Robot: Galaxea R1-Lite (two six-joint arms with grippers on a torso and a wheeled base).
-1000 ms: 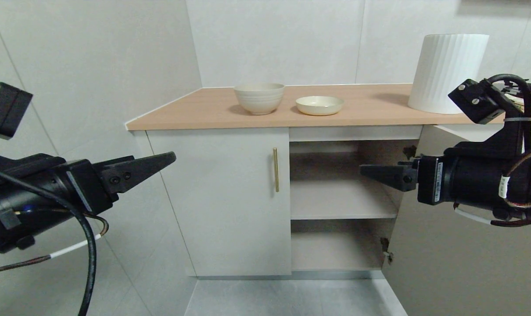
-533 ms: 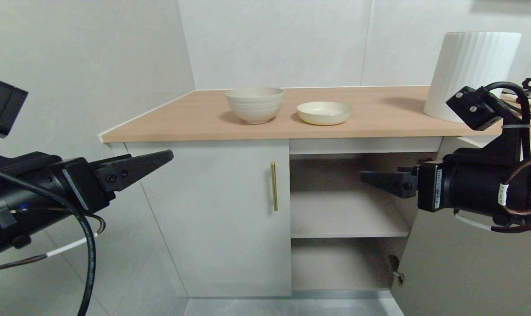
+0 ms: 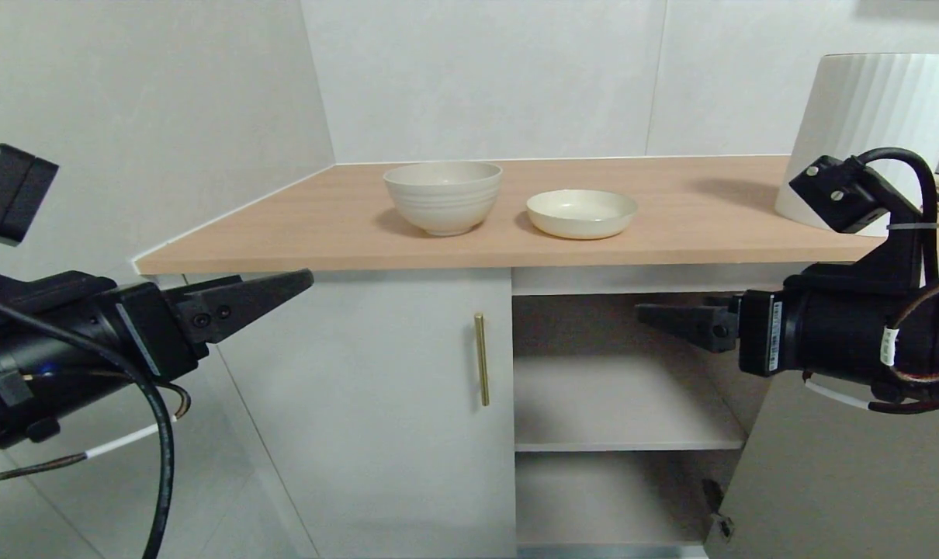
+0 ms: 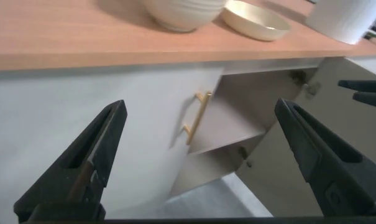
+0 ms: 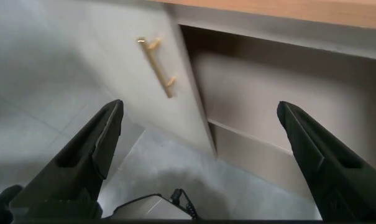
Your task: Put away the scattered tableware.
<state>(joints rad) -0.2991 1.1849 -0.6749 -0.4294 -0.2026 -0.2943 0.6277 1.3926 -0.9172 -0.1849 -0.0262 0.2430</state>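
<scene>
A ribbed cream bowl and a shallow cream dish stand side by side on the wooden counter; both also appear in the left wrist view as the bowl and dish. My left gripper hangs open in front of the shut left cabinet door, below counter height and left of the bowl. At the open right compartment, below the dish, my right gripper is also open. Nothing sits between the fingers of the left gripper or the right gripper.
The cabinet's right door is swung open, showing two bare shelves. The left door carries a brass handle. A tall white ribbed container stands at the counter's right end. Tiled walls close the left side and back.
The whole head view has shifted: counter and cabinet now look nearer and sit lower in the picture, so the camera moved. Both grippers keep the same open pose.
</scene>
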